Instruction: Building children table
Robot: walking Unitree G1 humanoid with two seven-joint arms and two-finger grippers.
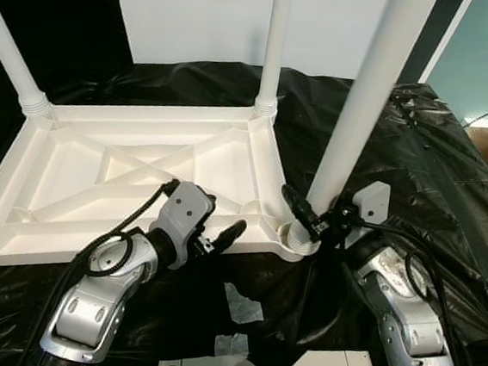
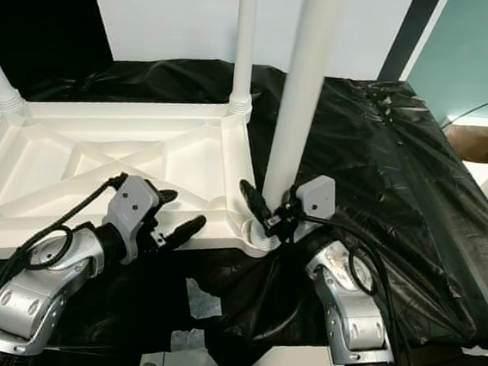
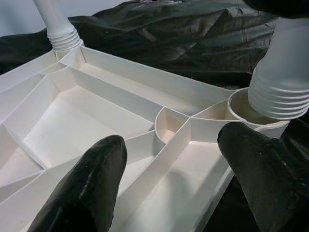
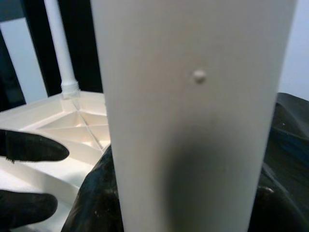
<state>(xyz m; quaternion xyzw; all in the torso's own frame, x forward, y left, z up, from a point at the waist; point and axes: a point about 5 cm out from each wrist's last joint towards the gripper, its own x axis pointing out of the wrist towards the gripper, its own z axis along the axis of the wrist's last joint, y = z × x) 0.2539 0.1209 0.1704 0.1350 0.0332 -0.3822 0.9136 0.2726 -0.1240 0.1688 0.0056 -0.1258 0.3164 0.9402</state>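
2 grippers: right gripper [image 1: 314, 220] jaws clamp white leg [image 1: 364, 108] over corner socket [image 1: 299, 238]; left gripper [image 1: 214, 223] jaws open above upturned tabletop [image 1: 133, 172].

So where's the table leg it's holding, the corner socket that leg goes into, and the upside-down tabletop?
table leg [image 1: 364, 99], left eye view, mid shaft.
corner socket [image 3: 240, 107], left wrist view, inner rim.
tabletop [image 1: 73, 166], left eye view, ribbed underside.

The ribbed plastic tabletop [image 1: 133, 172] and its round legs [image 1: 369, 100] were white; the crinkled sheet [image 1: 419, 157] beneath was glossy black.
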